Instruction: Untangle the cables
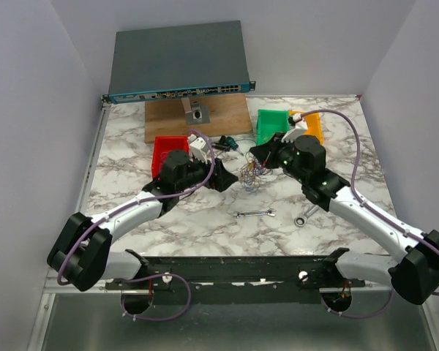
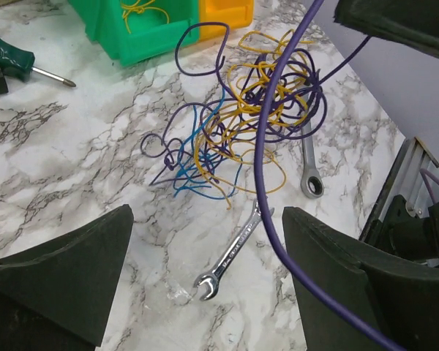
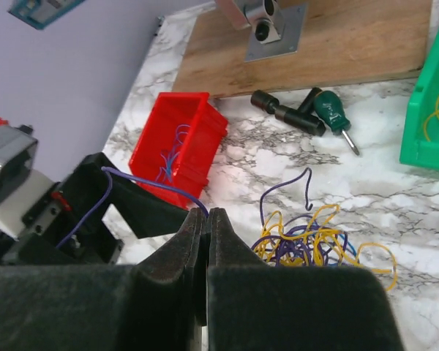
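Marble-patterned table (image 1: 205, 227), pale lilac walls (image 1: 29, 110); cables (image 1: 250, 175) tangled centre.

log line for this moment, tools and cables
left tool open | right tool shut on purple wire | cable tangle hanging from right tool

Glossy marble-patterned tabletop (image 2: 73, 168), shiny moulded plastic red bin (image 3: 179, 139) and green bin (image 2: 143, 36), polished metal wrench (image 2: 230, 256), smooth plastic-coated cables (image 2: 238, 121), matt bare wooden board (image 3: 336, 40), matt black left tool (image 2: 207, 219)
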Controlling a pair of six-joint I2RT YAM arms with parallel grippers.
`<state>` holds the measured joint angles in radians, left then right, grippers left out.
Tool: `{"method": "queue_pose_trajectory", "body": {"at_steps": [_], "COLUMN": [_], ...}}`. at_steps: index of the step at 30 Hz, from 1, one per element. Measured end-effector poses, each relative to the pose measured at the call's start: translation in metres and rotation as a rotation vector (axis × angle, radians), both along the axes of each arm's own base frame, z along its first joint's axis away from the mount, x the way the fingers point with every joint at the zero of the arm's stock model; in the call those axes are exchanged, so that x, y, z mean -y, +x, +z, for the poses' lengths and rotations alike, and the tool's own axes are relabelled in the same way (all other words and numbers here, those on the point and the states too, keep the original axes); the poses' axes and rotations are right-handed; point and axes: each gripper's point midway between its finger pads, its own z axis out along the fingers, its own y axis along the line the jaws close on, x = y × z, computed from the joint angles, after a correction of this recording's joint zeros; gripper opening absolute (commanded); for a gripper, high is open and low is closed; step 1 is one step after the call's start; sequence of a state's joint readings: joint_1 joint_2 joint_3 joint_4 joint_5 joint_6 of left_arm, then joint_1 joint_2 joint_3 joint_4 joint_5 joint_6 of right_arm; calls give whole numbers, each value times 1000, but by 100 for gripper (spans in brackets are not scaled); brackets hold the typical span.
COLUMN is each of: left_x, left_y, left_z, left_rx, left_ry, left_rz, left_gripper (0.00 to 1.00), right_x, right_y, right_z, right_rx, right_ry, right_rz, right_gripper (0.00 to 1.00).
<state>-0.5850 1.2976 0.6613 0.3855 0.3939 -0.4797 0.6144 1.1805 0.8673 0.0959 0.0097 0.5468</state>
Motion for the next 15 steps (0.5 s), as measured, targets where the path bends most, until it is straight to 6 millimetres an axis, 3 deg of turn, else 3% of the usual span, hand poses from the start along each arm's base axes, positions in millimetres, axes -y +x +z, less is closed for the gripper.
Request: {"method": "queue_pose_trajectory", "body": {"at_steps": [6, 11, 15], "left_x": [-3, -20, -40], "left_y": [-3, 2, 19], "left_z": [2, 3, 0], "left_rx": [32, 37, 3], "left_ry": [-20, -17, -31], "left_rz": [5, 101, 196], "left_gripper": [88, 88, 88], "right_x": [13, 63, 92], "right_y": [-6, -3, -8], "right_z": [13, 13, 27], "right_rx": [-84, -131, -101], "right_ry": [70, 73, 110], "right_rz": [-92, -373, -502], "right_gripper": [1, 1, 1]}}
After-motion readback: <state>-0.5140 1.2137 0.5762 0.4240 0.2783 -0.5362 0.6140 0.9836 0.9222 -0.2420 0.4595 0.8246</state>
